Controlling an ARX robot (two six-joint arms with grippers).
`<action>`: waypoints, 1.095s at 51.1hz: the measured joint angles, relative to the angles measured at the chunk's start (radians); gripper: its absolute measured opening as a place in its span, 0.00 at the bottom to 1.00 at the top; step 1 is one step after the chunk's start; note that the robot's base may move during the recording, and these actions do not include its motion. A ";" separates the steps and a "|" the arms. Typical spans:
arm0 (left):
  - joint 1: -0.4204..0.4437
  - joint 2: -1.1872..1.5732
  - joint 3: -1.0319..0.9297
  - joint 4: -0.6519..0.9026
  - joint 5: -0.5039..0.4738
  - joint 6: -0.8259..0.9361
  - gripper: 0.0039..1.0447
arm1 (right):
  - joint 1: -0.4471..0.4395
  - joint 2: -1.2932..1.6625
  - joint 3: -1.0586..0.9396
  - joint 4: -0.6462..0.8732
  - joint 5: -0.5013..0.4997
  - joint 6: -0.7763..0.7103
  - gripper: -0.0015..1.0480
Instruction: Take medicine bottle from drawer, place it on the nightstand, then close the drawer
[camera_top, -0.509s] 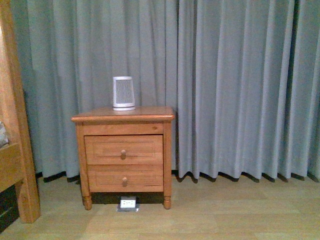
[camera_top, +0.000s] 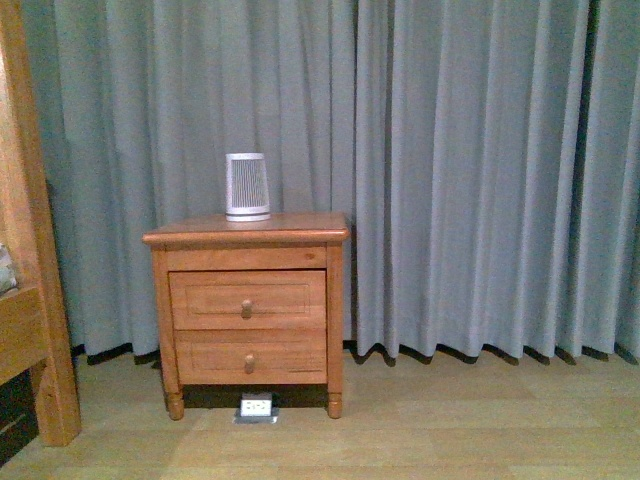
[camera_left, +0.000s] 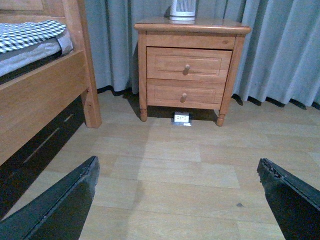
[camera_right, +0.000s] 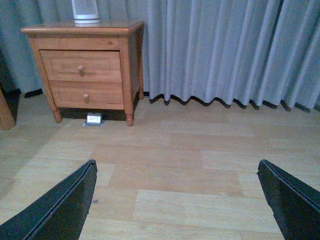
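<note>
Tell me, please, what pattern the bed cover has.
The bed cover is checked, dark on white; see left wrist view.

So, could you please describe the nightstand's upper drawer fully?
The upper drawer is shut, its front flush with the nightstand. The front looks like orange-brown wood with a recessed rectangular panel and one round wooden knob at its centre. It sits above the lower drawer. Nothing touches it; its contents are hidden.
</note>
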 joint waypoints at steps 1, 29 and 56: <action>0.000 0.000 0.000 0.000 0.000 0.000 0.94 | 0.000 0.000 0.000 0.000 0.000 0.000 0.93; 0.000 0.000 0.000 0.000 0.000 0.000 0.94 | 0.000 0.000 0.000 0.000 0.000 0.000 0.93; 0.000 0.000 0.000 0.000 0.000 0.000 0.94 | 0.000 0.000 0.000 0.000 0.000 0.000 0.93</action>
